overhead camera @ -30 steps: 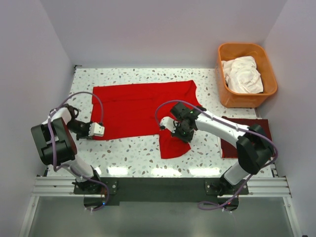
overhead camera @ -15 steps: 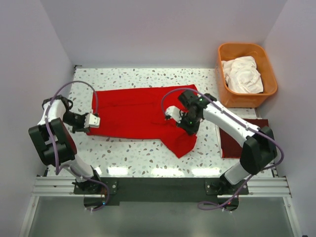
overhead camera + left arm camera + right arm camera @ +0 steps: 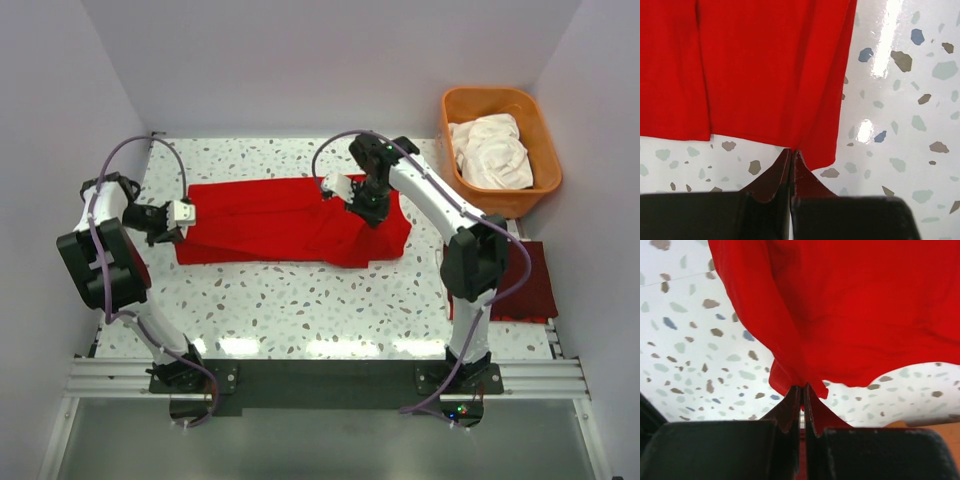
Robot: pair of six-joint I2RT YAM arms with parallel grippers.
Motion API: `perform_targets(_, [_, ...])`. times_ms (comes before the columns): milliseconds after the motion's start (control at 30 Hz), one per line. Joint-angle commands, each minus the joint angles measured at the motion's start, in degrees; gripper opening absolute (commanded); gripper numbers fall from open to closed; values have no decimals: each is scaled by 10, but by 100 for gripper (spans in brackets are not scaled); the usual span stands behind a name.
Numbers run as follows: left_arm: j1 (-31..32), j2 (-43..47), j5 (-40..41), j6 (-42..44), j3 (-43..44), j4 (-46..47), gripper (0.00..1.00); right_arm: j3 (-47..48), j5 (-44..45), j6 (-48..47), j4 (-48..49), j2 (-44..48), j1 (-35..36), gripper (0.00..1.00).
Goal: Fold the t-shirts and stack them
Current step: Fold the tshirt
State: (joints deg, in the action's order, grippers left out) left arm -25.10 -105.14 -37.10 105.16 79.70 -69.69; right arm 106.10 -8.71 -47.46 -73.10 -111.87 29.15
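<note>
The bright red t-shirt [image 3: 270,222] lies stretched left to right across the middle of the speckled table [image 3: 300,300], doubled over into a long band, its right end bunched and creased. The dark maroon t-shirt [image 3: 532,290] lies flat and folded at the table's right edge. Crumpled white t-shirts [image 3: 492,150] are heaped in the orange tub [image 3: 490,204] at the far right corner.

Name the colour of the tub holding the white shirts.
The tub is orange, clearest in the top external view.

White-and-black jointed arms [image 3: 425,190], looping purple cables [image 3: 127,150], dark wedge-shaped fingers [image 3: 771,180], black bases [image 3: 190,378].
</note>
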Motion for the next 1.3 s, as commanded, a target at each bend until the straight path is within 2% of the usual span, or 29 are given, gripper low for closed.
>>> perform_targets(0, [-3, -16, -41, -31, 32, 25, 0, 88, 4, -49, -62, -29, -14, 0])
perform_targets(400, [-2, -74, -72, -74, 104, 40, 0, 188, 18, -96, -72, -98, -42, 0])
perform_targets(667, [7, -90, -68, -101, 114, 75, 0, 255, 26, -116, -62, -142, -52, 0])
perform_targets(1267, [32, -114, -61, -146, 140, 128, 0, 295, 40, -168, -18, -188, -70, 0])
